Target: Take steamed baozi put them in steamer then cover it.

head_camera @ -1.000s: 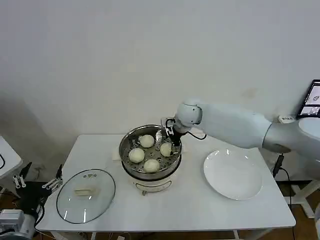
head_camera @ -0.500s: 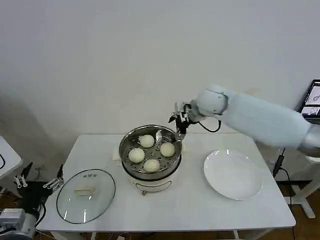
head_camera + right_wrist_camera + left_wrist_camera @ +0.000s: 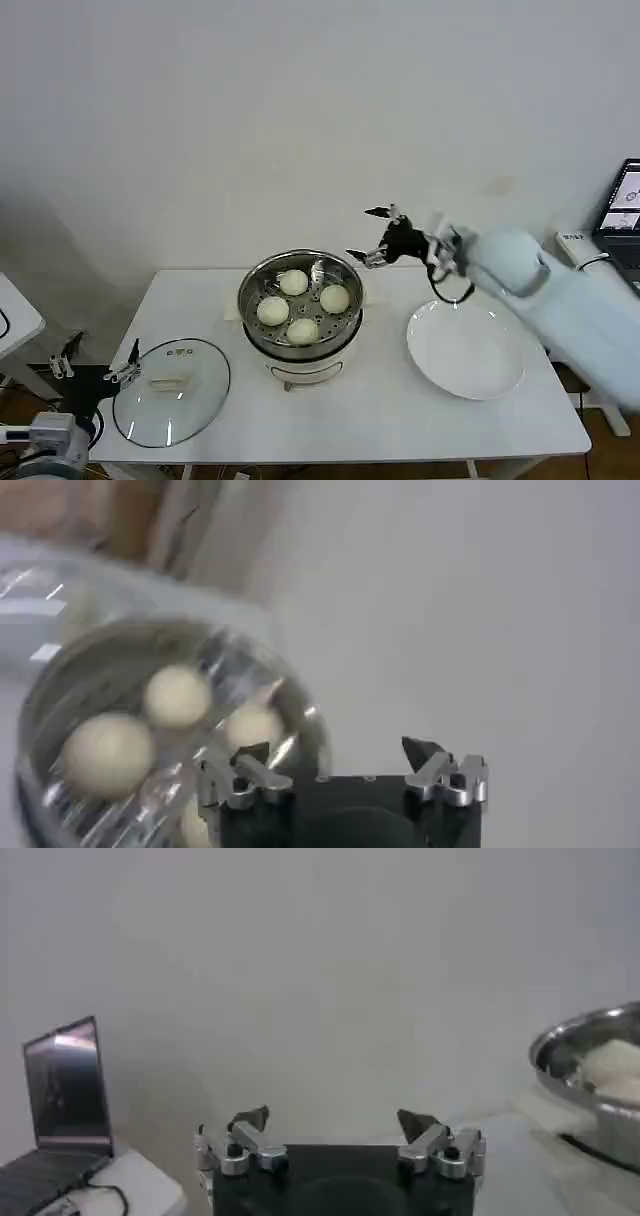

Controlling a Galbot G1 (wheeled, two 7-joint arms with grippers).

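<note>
No writing can be read anywhere; a laptop (image 3: 625, 198) at the right edge shows a lit screen too small to make out.

The steamer (image 3: 300, 318) stands at the middle of the white bench (image 3: 380, 420), its pot open, with four baozi (image 3: 303, 298) sitting apart on the perforated tray. The cover (image 3: 172, 390) lies flat on the bench to the steamer's left, well apart from it, handle up. A bare white plate (image 3: 466, 350) lies to the steamer's right.

The right end effector (image 3: 377, 237) hangs in the air above and just right of the steamer's rim, fingers spread apart and holding nothing; its arm reaches in from the right over the plate. In the right wrist view the fingers (image 3: 245, 772) stand apart with the baozi below them in the pot.

The left end effector (image 3: 95, 361) moves high up at the bench's left end, near the cover, its fingers apart and bare.

A plain white wall stands behind the bench.
</note>
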